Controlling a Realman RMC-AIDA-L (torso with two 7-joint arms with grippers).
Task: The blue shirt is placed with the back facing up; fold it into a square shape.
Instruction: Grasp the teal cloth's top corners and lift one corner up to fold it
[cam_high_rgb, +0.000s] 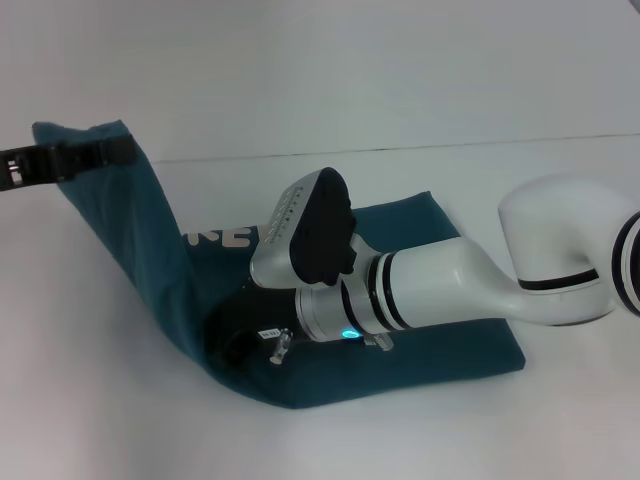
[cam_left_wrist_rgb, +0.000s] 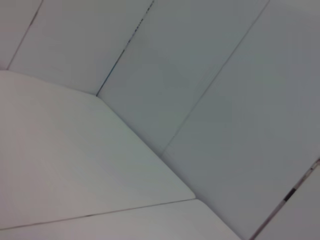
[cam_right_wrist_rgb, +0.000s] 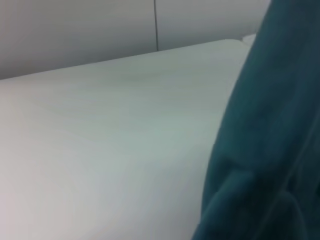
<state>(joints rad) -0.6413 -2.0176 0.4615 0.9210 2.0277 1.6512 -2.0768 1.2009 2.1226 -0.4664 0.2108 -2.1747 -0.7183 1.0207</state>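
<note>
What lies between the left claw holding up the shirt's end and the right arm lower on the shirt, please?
In the head view, only a raised band of the blue shirt runs from the left claw down to the right arm, with white lettering showing.

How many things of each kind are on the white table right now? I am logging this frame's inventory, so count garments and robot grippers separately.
Dark teal-blue soft-fabric short-sleeved T-shirt, one end lifted off the white table: 1
Black robot grippers: 2, the left gripper holding the raised shirt edge, the right gripper low at the fold.
Total: 3
</note>
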